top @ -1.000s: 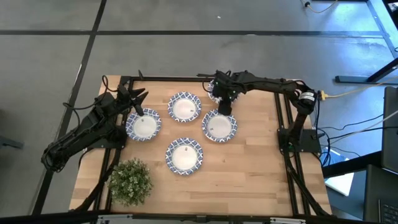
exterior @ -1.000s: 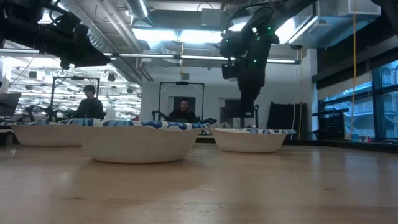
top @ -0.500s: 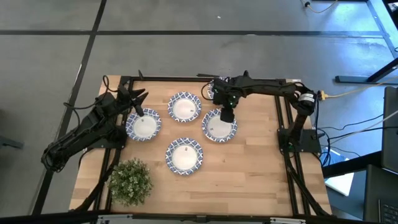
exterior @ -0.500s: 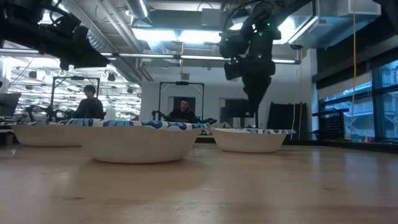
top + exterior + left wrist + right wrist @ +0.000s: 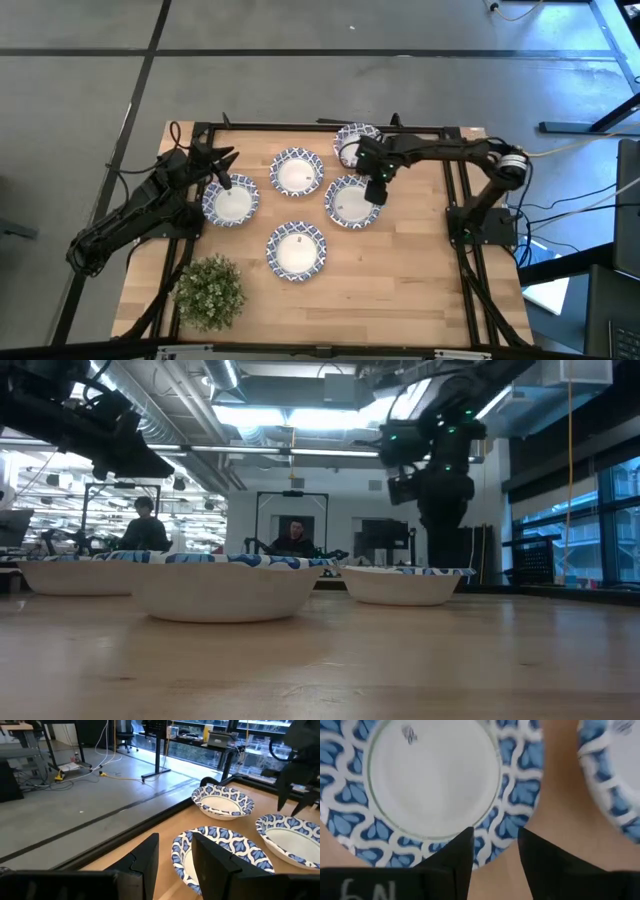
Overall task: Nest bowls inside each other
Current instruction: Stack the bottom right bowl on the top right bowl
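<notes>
Five blue-and-white rimmed bowls show in the high view, each resting on its base on the wooden table: a left bowl [image 5: 232,202], a far-middle bowl [image 5: 296,172], a right bowl [image 5: 352,201], a near bowl [image 5: 296,250] and one at the far edge [image 5: 358,140]. My right gripper [image 5: 378,190] hangs open, pointing down, over the right bowl's rim [image 5: 510,827]; its fingers straddle that rim from above. My left gripper [image 5: 222,172] is open and raised over the far rim of the left bowl [image 5: 220,855].
A green leafy plant [image 5: 210,290] stands at the table's near left corner. The near right part of the table [image 5: 420,280] is bare wood. People sit in the room beyond the table [image 5: 293,538]. A black frame [image 5: 300,126] runs along the far edge.
My right gripper has swung from beside the far-edge bowl toward the table's near and right edges and now hangs over the right bowl's right rim. The far-edge bowl, which the arm partly covered, now shows more but is still partly covered. No bowl has moved.
</notes>
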